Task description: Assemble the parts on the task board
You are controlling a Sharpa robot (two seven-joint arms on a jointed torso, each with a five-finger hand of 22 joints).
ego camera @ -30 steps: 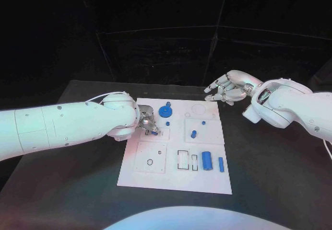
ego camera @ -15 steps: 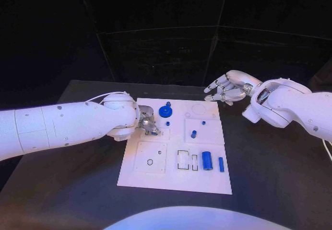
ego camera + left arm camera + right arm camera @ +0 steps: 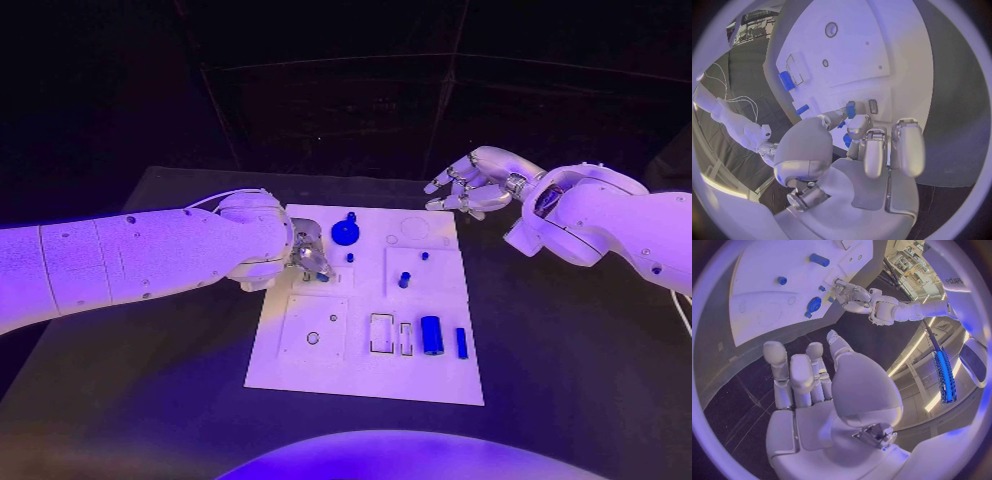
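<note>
Two hands are working this scene, and they're doing very different jobs. The left hand (image 3: 306, 257) is sitting low over the left side of the task board (image 3: 361, 375), just past the middle toward the far end, with its fingertips (image 3: 851, 109) curling down around a small blue part (image 3: 851, 107); from the left wrist view it's looking like a pinch between thumb and a finger, with the piece right at the board surface, and there's another bit of blue (image 3: 846, 141) peeking out deeper between the fingers that I can't make out properly. The right hand (image 3: 472, 185) is hanging in the air off the board's far right corner, holding nothing, fingers loosely bent and apart. On the board itself, a round blue knob-like part (image 3: 345, 232) is standing near the far edge, a tiny blue peg (image 3: 349, 257) is sitting just in front of it, and another small blue piece (image 3: 404, 279) is standing in the square plate to the right of the left hand. Closer to the robot, a fat blue cylinder (image 3: 431, 334) and a thin blue pin (image 3: 462, 342) are lying side by side, just right of two empty rectangular slots (image 3: 392, 335). Everything is resting on the black table (image 3: 577, 380).
</note>
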